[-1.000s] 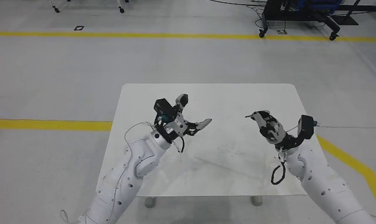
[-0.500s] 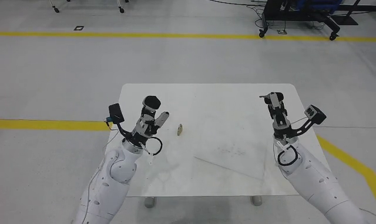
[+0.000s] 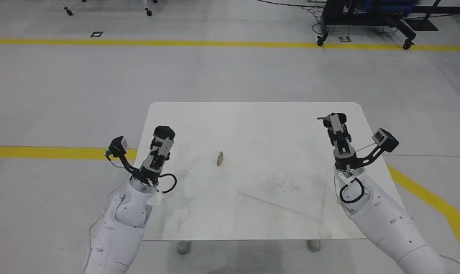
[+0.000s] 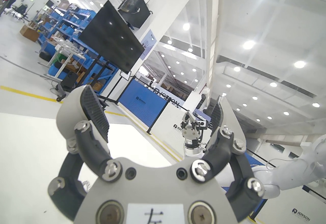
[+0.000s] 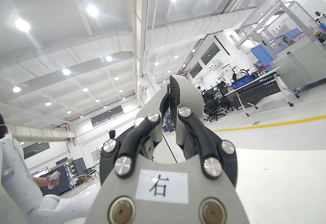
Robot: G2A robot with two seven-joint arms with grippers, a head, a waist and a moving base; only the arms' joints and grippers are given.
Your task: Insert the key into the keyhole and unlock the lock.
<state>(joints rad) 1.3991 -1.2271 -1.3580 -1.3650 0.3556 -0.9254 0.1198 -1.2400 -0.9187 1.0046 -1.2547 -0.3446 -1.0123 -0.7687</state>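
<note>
My left claw (image 4: 152,96) has its fingers wide apart and holds nothing. It points up at the ceiling by the left edge of the table (image 3: 287,123). My right claw (image 5: 173,83) is pressed together, raised over the right side; I cannot tell whether it holds a key. The lock (image 3: 220,157), a small brass piece, lies loose on the table left of centre, nearer my left claw and well apart from both. I judge the step in hand to be securing the lock. To do it well I would tip the left wrist down, come in from above, grip the body across its flat sides, and leave the keyhole facing the right arm.
</note>
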